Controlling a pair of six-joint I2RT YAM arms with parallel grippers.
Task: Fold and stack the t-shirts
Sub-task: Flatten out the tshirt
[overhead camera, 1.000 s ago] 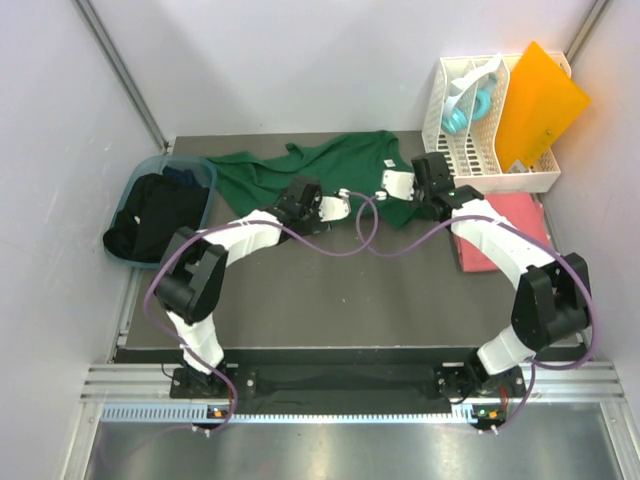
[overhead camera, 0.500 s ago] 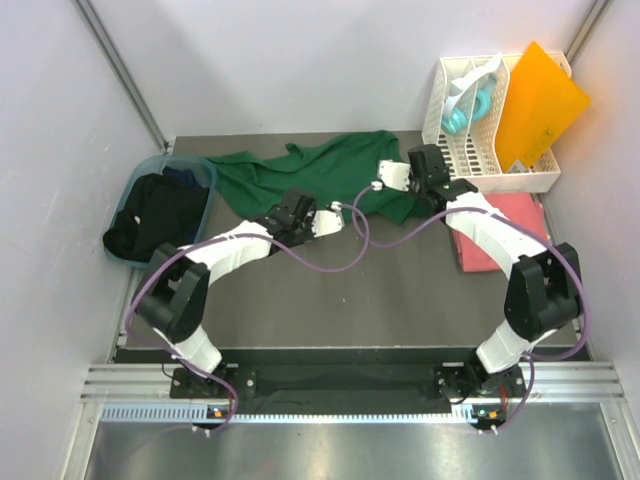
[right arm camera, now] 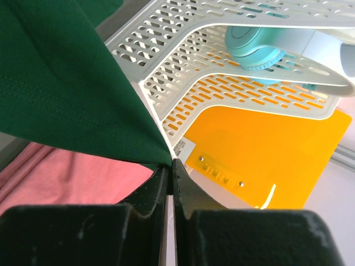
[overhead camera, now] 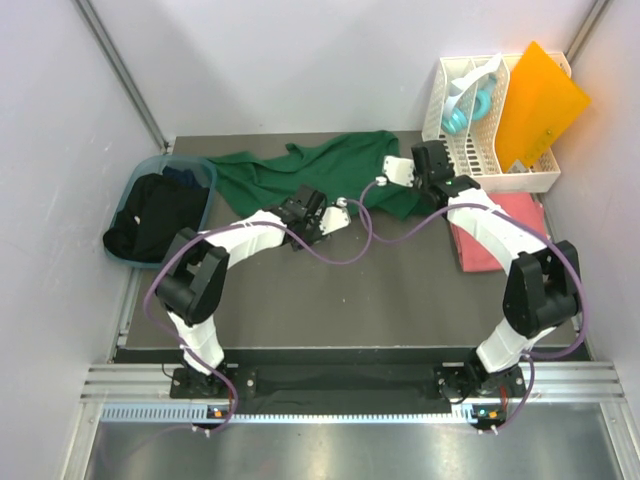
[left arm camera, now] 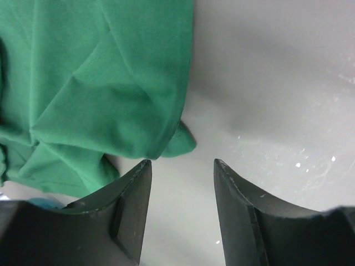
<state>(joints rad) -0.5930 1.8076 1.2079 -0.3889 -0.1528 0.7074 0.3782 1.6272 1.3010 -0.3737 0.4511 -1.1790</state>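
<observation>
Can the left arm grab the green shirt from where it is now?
Probably yes. The left gripper is open, and a corner of the green shirt lies just ahead of it, with only bare table between.

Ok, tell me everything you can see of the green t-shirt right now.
The green t-shirt is soft, matte dark green cloth, unfolded and rumpled, spread across the far side of the table. The right gripper is shut on a stitched hem corner, near the white rack and the pink shirt. The left gripper stands open just short of another loose corner, nothing between its jaws.
</observation>
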